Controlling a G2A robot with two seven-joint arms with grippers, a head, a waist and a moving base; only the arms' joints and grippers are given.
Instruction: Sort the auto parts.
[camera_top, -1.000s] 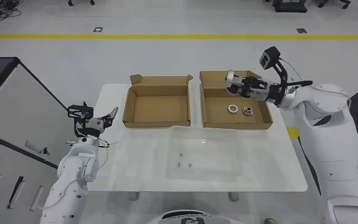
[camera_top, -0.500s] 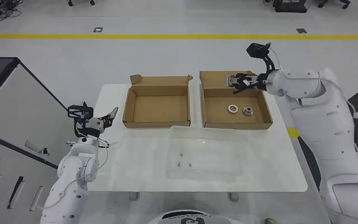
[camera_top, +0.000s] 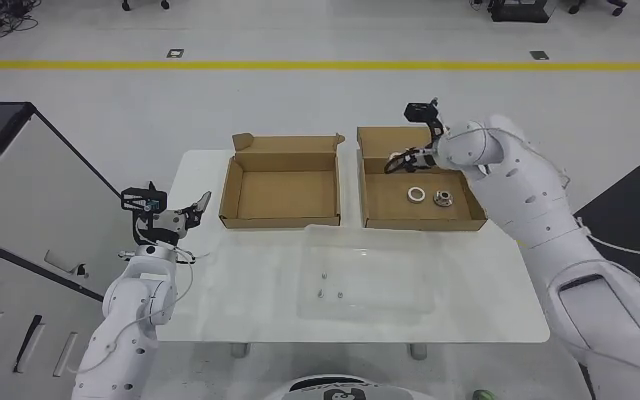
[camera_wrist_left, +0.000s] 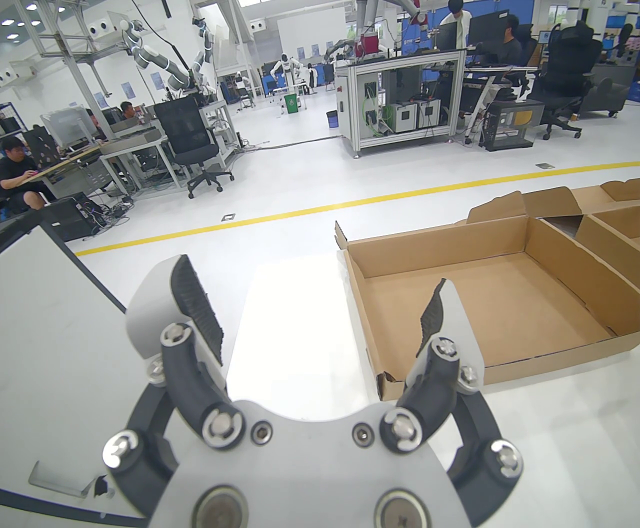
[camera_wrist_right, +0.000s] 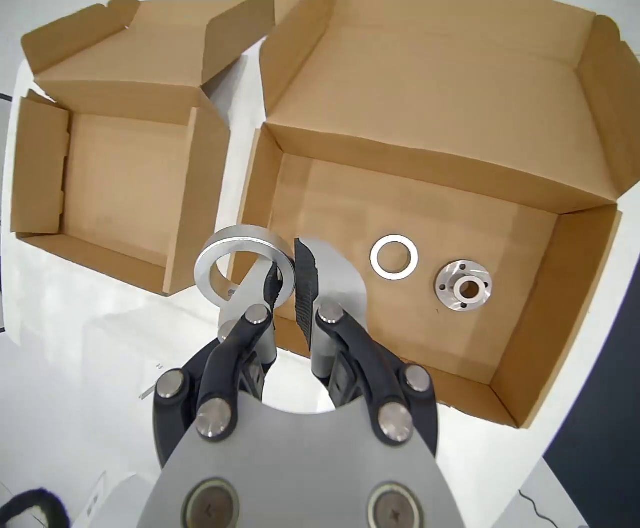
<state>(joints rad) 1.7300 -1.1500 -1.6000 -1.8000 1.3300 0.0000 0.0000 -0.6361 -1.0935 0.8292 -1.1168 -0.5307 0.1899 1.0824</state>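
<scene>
ring of metal clamped at rim in right gripper, apparently above left side of right box. washer and flanged hub on box floor. left gripper spread wide, holding nothing, beside left box.

Top camera: mounted high above my arms, facing down on the table, far edge toward the yellow line. It is wide and distant, and takes in left box and right box whole.

Left wrist camera: just behind the left gripper, low by the table's side edge. I read it as near level, looking across the left box toward the room. The right box is cut off at the frame edge.

Right wrist camera: behind the right gripper, above the right box, tipped steeply down and close in. The held ring looms in the foreground.

Shared: I get the left box in all three views, and the right box's floor from the top and right wrist cameras.
</scene>
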